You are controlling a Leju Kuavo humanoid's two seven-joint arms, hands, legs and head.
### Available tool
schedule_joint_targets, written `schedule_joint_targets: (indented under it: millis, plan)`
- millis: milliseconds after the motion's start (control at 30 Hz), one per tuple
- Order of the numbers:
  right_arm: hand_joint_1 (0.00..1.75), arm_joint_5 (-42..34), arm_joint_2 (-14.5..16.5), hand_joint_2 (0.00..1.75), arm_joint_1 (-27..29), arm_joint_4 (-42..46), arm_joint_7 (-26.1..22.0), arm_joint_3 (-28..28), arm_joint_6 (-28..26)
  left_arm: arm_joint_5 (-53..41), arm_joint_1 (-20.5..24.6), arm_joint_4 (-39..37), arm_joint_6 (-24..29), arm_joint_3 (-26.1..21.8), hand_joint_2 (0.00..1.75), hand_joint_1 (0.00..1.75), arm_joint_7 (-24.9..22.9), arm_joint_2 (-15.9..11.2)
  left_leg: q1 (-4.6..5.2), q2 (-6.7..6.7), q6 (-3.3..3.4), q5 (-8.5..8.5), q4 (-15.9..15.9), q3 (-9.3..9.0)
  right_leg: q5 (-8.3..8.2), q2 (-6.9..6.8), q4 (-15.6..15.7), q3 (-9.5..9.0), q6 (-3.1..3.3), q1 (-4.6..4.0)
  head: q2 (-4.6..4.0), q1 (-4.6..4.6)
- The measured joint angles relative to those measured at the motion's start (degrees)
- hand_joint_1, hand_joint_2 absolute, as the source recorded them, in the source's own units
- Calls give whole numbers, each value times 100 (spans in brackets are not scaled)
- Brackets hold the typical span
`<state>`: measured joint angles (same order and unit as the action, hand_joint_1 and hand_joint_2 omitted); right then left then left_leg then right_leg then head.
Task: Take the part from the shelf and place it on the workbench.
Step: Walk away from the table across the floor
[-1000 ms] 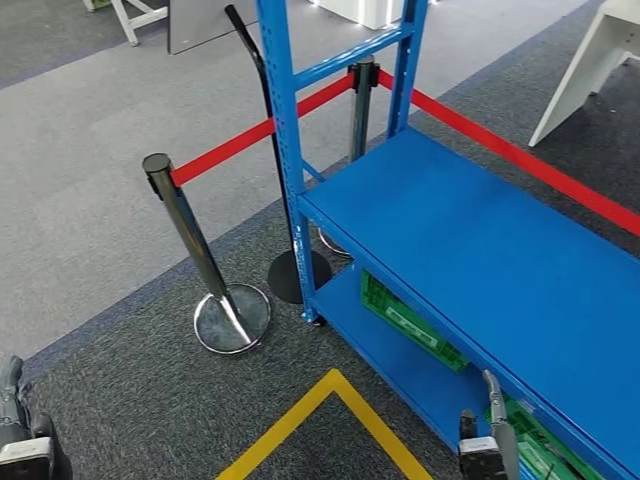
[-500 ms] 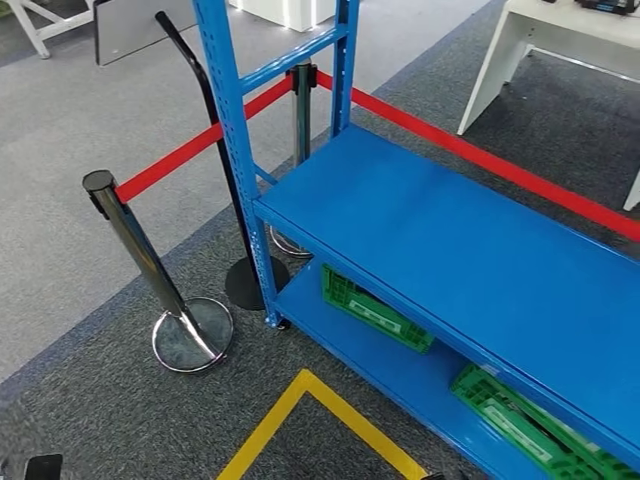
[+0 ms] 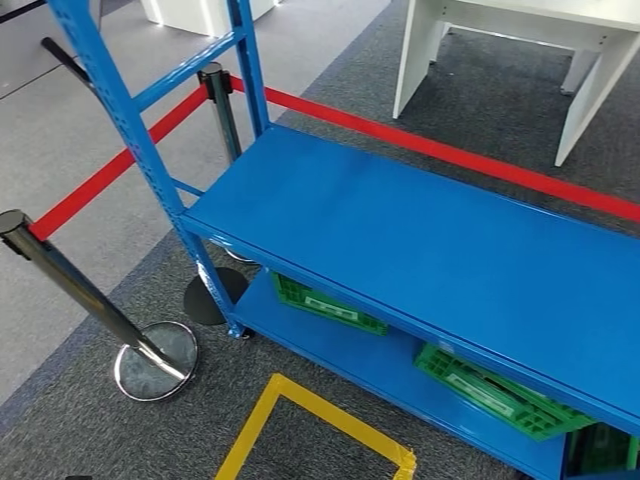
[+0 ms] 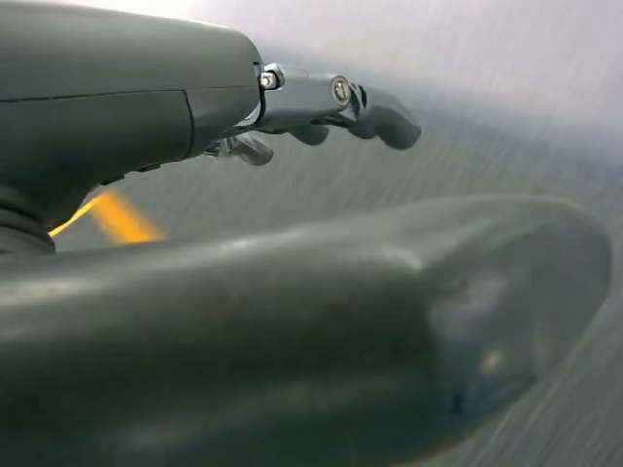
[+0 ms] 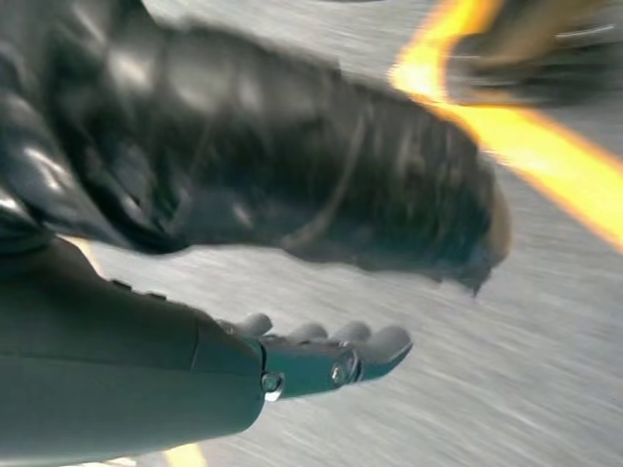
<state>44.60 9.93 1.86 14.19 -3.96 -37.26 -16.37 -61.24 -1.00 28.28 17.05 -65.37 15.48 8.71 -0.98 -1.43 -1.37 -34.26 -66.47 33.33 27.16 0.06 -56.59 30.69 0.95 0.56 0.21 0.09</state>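
No part could be told apart; green crates (image 3: 494, 392) lay on the blue shelf's (image 3: 423, 240) lower deck. Left robot hand (image 4: 331, 102) and right robot hand (image 5: 331, 355) hung empty, fingers extended. White worktop (image 3: 521, 25) stood beyond the shelf; either fetching or finished.

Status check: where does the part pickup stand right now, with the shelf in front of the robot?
Neither the left hand nor the right hand holds anything. The blue shelf has a bare top deck; green crates sit on the lower one. This fits either heading in for the pickup or a delivery already made.
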Motion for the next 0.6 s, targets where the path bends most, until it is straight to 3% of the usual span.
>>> schedule_joint_targets:
  millis: [33,67,100,133,200,233,300,367,433,500,567,600]
  plan:
    - [0,77,1,0,-28,-57,432,-1,50,-20,17,-203,-189,-38,0,0,-253,-43,1,56,-4,-150,-373,165,-4,78,-2,5,6,-5,0,-7]
    - [0,171,2,0,-47,-110,780,5,160,-80,32,-403,-335,-66,0,0,-561,-64,3,85,1,-196,-616,283,-6,165,-5,6,9,-13,0,-14]
    - [0,261,4,0,-58,-152,986,16,307,-170,47,-565,-400,-85,44,0,-851,-70,4,99,13,-135,-674,325,-6,251,-10,4,9,-20,0,-18]
    - [0,344,5,0,-71,-183,1083,37,487,-297,62,-698,-405,-84,87,0,-1110,-65,5,124,37,53,-465,255,-6,340,-17,0,8,-29,0,-20]
    - [0,414,13,0,-114,-237,1172,85,813,-621,98,-933,-402,-45,175,0,-1541,-46,3,354,108,494,303,-40,-2,504,-36,2,-5,-42,0,-20]
    - [0,377,19,0,-146,-259,1205,101,955,-763,112,-1029,-402,-10,175,0,-1695,-26,0,487,138,633,656,-175,0,583,-54,18,-27,-46,-1,-18]
    - [0,207,26,0,-186,-292,1244,83,1303,-894,152,-1181,-412,54,175,0,-1889,41,12,624,165,667,912,-268,-13,711,-71,80,-103,-26,-1,-19]
    - [0,78,23,0,-188,-309,1280,37,1606,-871,199,-1284,-441,78,175,0,-1985,123,20,507,188,682,961,-281,-23,773,-71,152,-190,5,0,-22]
    - [0,39,20,0,-190,-325,1314,9,1724,-838,222,-1350,-477,78,175,0,-2009,188,5,356,248,710,1029,-304,149,500,-289,283,-252,6,0,10]
    - [0,24,19,0,-206,-337,1326,2,1752,-829,220,-1403,-503,78,175,0,-2013,227,3,175,289,715,1058,-308,546,142,-949,591,-302,9,-1,58]
    - [0,21,16,0,-212,-342,1327,-7,1757,-827,212,-1443,-518,78,175,0,-2022,232,10,-20,296,710,1055,-302,833,38,-1619,897,-351,20,-1,77]
    - [0,21,13,0,-210,-343,1329,-14,1759,-827,217,-1460,-523,78,175,0,-2026,232,12,-112,295,708,1053,-301,821,17,-1701,915,-368,22,0,78]
